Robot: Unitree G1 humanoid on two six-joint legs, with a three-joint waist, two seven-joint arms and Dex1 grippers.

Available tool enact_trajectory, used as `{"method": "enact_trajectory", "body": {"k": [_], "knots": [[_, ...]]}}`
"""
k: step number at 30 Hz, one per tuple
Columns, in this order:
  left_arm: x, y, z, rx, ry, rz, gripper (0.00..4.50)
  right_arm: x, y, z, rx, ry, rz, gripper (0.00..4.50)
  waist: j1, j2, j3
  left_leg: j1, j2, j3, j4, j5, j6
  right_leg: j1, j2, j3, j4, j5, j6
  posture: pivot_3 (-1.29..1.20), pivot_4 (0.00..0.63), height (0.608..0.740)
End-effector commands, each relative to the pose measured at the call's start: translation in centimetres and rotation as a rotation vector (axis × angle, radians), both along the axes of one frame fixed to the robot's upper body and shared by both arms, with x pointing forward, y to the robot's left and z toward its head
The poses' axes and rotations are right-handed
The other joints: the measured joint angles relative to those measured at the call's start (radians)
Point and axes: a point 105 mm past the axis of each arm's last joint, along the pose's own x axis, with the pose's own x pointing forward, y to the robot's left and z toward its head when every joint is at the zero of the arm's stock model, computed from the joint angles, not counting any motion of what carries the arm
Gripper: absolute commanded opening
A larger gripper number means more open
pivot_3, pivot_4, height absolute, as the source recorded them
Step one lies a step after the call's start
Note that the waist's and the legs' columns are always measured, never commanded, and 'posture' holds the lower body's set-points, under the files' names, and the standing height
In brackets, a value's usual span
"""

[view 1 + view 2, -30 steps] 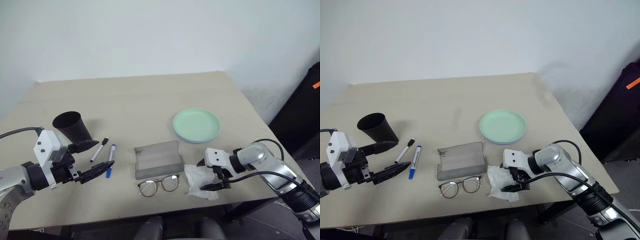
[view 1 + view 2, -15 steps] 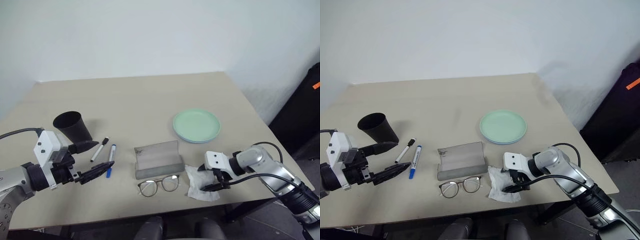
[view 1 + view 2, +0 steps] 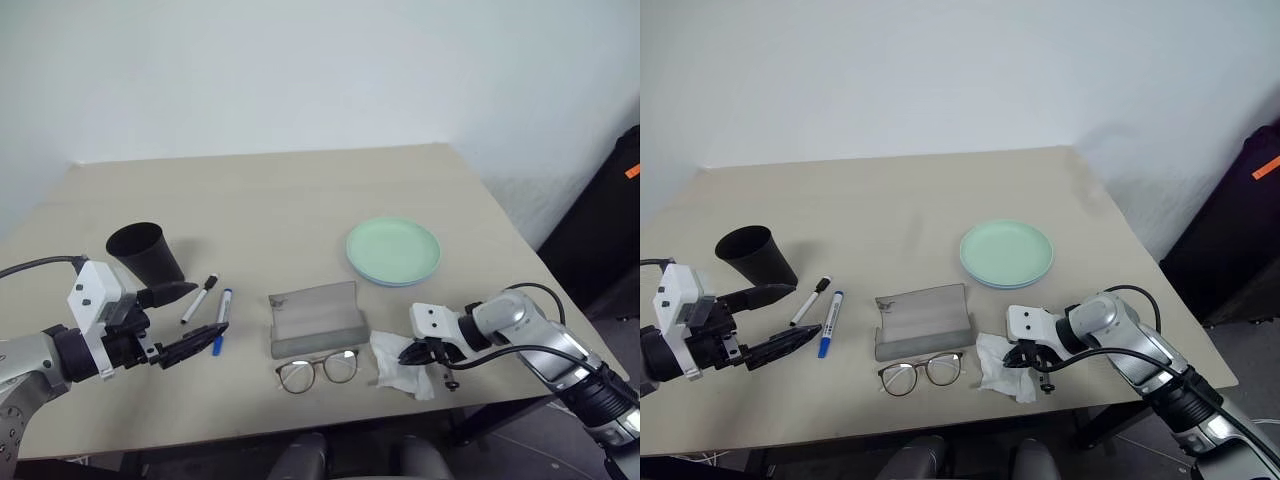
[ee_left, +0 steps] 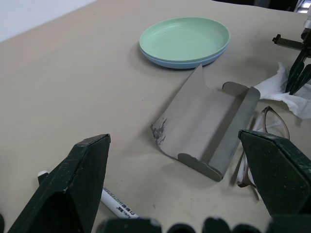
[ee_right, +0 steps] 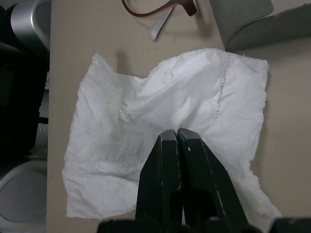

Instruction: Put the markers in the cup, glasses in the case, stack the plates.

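Note:
The black cup (image 3: 145, 255) stands at the table's left. Beside it lie two markers, one black-capped (image 3: 198, 298) and one blue-capped (image 3: 221, 318). My left gripper (image 3: 208, 308) hovers open just in front of them, holding nothing. The grey case (image 3: 316, 318) lies open in the middle, with the glasses (image 3: 317, 370) on the table right in front of it. The mint plate sits on the blue one, forming a stack of plates (image 3: 393, 251) at the right. My right gripper (image 5: 176, 133) is shut, its tips pinching the middle of the white tissue (image 5: 146, 121) to the right of the glasses.
The tissue (image 3: 400, 365) lies near the table's front edge (image 3: 330, 425), close to the case's right end. A dark object (image 3: 600, 220) stands beyond the table's right side. Bare tabletop (image 3: 270, 200) stretches behind the cup, the case and the plates.
My right gripper has closed from open onto the tissue, which has bunched up slightly under its tips. The left gripper and everything else have stayed put.

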Motion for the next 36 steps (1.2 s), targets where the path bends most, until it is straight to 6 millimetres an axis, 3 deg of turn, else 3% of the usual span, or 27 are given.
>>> {"method": "enact_trajectory", "body": {"k": [1, 8, 14, 20, 24, 27, 34, 36], "knots": [[0.1, -0.2, 1.2, 0.029, -0.045, -0.009, 4.50, 0.3, 0.1, 0.6, -0.005, -0.029, 0.025, 0.02, 0.000, 0.000, 0.000, 0.000, 0.000, 0.000, 0.000, 0.000, 0.000, 0.000, 0.000, 0.000, 0.000, 0.000, 0.000, 0.00, 0.000, 0.698], [0.2, -0.2, 1.1, 0.028, -0.046, -0.009, 4.50, 1.9, 0.6, 3.9, 0.066, -0.107, 0.031, 0.02, -0.001, 0.000, 0.000, 0.000, 0.000, 0.000, 0.000, 0.000, 0.000, -0.001, 0.000, 0.000, 0.000, 0.000, 0.000, 0.00, 0.000, 0.698], [0.3, -0.2, 1.1, 0.027, -0.052, -0.005, 4.50, 4.9, -0.3, 8.2, 0.102, -0.234, 0.018, 0.02, 0.000, 0.000, 0.000, 0.000, 0.000, 0.000, 0.000, 0.000, 0.000, -0.001, 0.000, 0.000, 0.000, 0.000, 0.000, 0.00, 0.000, 0.698], [0.3, -0.2, 1.1, 0.024, -0.053, -0.004, 4.50, 8.9, -1.4, 10.3, 0.107, -0.343, -0.086, 0.02, -0.002, 0.000, 0.000, 0.000, 0.000, 0.000, 0.000, 0.000, 0.000, -0.001, 0.000, 0.000, 0.000, 0.000, 0.000, 0.00, 0.000, 0.698], [0.3, -0.3, 1.1, 0.022, -0.055, -0.003, 4.50, 13.8, -2.1, 10.1, 0.101, -0.447, -0.332, 0.02, -0.005, 0.000, 0.000, 0.000, 0.000, 0.001, -0.001, 0.000, 0.000, -0.002, 0.001, 0.000, 0.000, 0.001, -0.001, 0.00, 0.000, 0.698], [0.3, -0.3, 1.1, 0.021, -0.055, -0.001, 4.50, 16.3, -2.5, 9.6, 0.096, -0.479, -0.483, 0.02, -0.007, 0.000, 0.000, 0.000, 0.000, 0.001, -0.001, 0.000, 0.000, -0.002, 0.002, 0.000, 0.000, 0.003, -0.002, 0.00, 0.000, 0.698], [0.2, -0.4, 1.0, 0.023, -0.051, 0.004, 4.50, 18.2, -1.9, 8.4, 0.111, -0.487, -0.587, 0.02, -0.010, 0.001, 0.000, 0.000, -0.005, -0.001, -0.003, 0.001, 0.000, -0.002, 0.007, 0.003, 0.001, 0.007, -0.007, 0.00, 0.000, 0.698], [0.2, -0.5, 0.8, 0.026, -0.046, 0.003, 4.50, 18.4, -1.8, 8.3, 0.121, -0.495, -0.606, 0.41, -0.012, 0.001, 0.000, 0.001, -0.002, -0.001, -0.003, 0.000, 0.000, -0.002, 0.011, 0.003, 0.000, 0.007, -0.007, 0.00, 0.000, 0.698]]}}
